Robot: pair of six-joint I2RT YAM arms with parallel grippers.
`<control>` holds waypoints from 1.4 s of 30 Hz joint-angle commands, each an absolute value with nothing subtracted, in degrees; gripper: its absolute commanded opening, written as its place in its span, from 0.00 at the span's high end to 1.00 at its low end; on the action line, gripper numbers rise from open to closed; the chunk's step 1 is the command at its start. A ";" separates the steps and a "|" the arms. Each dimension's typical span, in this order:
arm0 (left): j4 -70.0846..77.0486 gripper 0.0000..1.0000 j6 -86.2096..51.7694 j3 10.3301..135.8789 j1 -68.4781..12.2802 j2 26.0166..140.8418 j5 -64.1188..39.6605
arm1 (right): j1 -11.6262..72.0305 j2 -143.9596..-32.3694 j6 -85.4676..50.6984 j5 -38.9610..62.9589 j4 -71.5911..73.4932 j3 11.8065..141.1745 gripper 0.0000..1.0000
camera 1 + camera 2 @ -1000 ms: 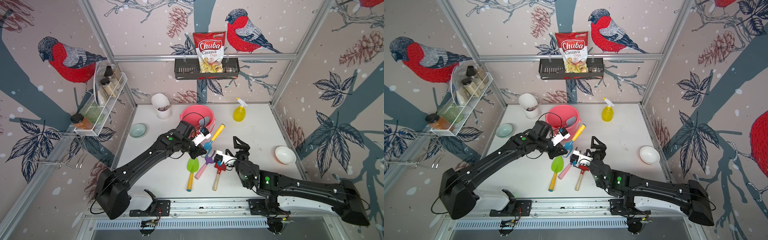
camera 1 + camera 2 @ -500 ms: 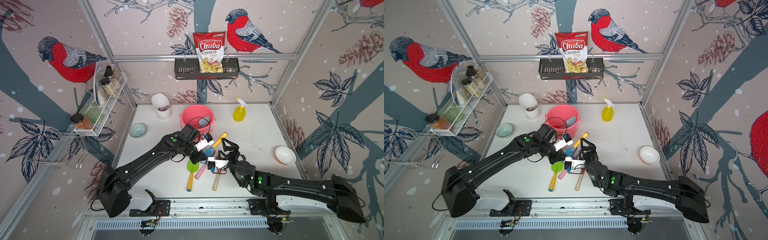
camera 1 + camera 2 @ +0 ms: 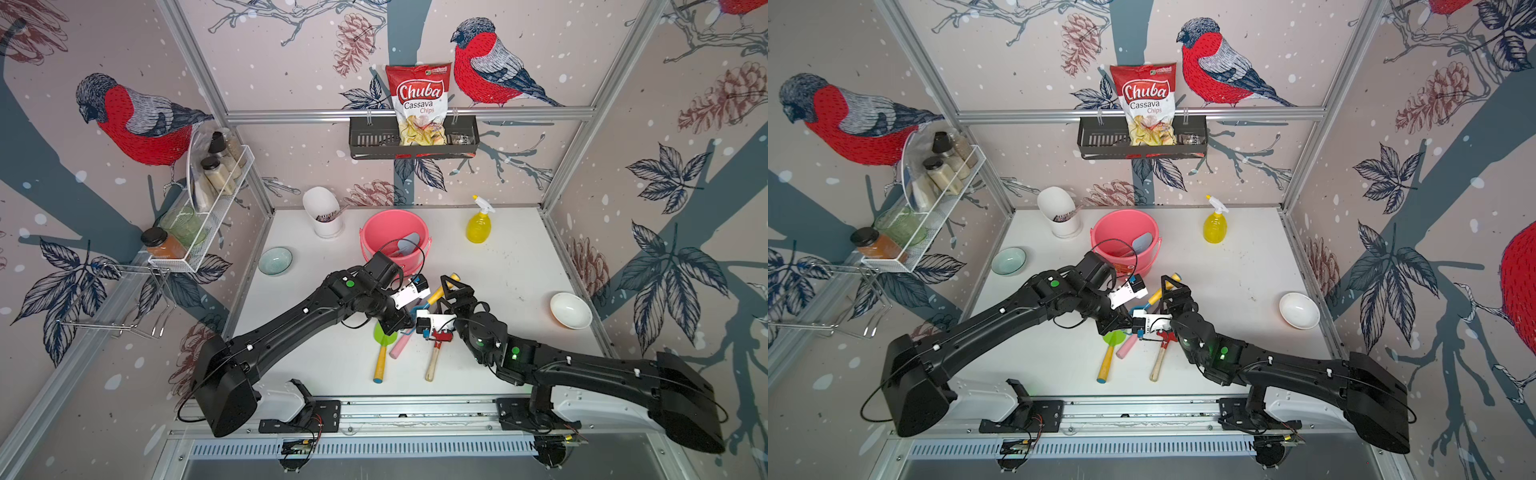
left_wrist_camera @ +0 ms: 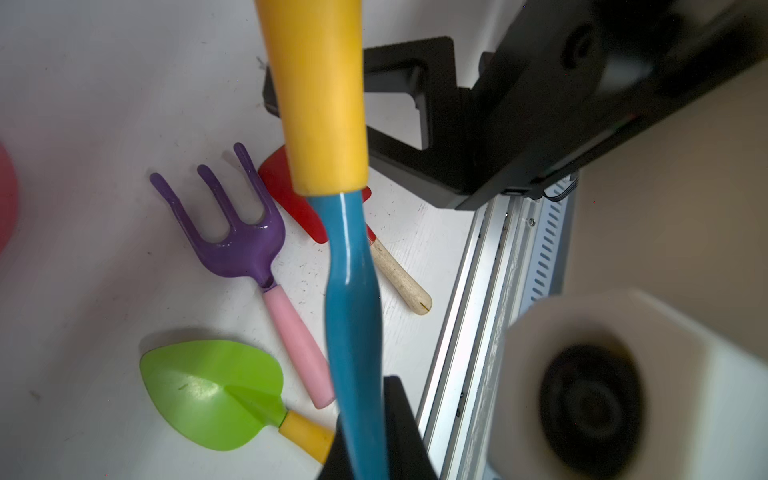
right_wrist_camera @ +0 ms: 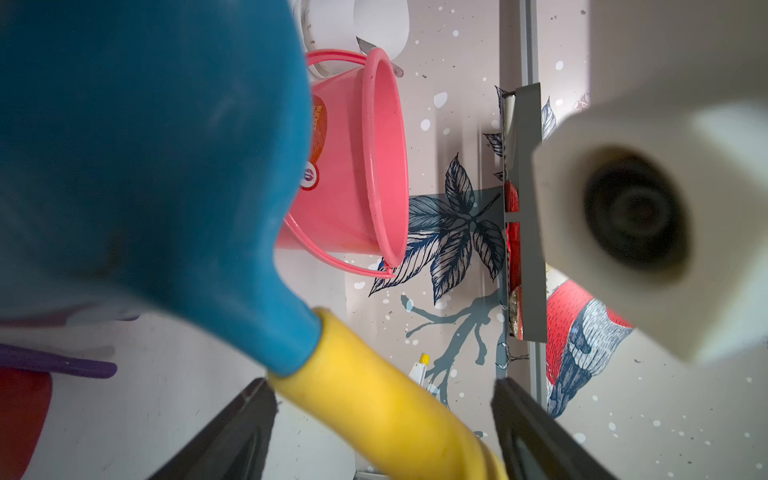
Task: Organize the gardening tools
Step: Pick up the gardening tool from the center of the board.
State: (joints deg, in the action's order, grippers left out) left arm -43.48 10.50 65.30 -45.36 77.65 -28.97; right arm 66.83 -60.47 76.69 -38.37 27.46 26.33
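White table within bird-papered walls: we count the trowel in the pink bucket, with the green spade, purple fork and red shovel left lying loose, while our left gripper clamps the raised blue fork and our right gripper has its jaws open around the yellow handle.

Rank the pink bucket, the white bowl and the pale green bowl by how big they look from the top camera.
1. pink bucket, clearly the largest
2. white bowl
3. pale green bowl, only a little smaller than the white one
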 commanded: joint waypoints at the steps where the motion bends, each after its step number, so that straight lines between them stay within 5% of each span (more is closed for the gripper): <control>1: -44.33 1.00 11.40 66.17 -45.70 77.78 -29.84 | 66.71 -60.87 77.15 -36.13 30.25 26.11 0.29; 19: -47.44 0.99 12.22 70.03 -45.79 79.01 -27.59 | 66.80 -61.65 78.48 -34.63 30.76 25.16 0.83; 25: -48.20 0.74 12.05 71.40 -45.88 78.84 -26.24 | 66.80 -62.71 77.75 -35.24 31.49 25.30 1.00; 36: -44.78 0.10 9.01 71.28 -45.55 70.88 -15.01 | 64.05 -65.71 68.42 -38.45 30.81 27.33 1.00; 42: -30.19 0.04 3.92 64.07 -39.98 58.50 -10.57 | 61.00 -68.42 59.77 -38.67 29.67 29.16 1.00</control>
State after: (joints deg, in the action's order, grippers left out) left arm -39.99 7.42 66.19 -42.48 61.91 -11.33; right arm 61.89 -67.46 66.96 -37.12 28.82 27.86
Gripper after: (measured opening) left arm 0.963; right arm 0.210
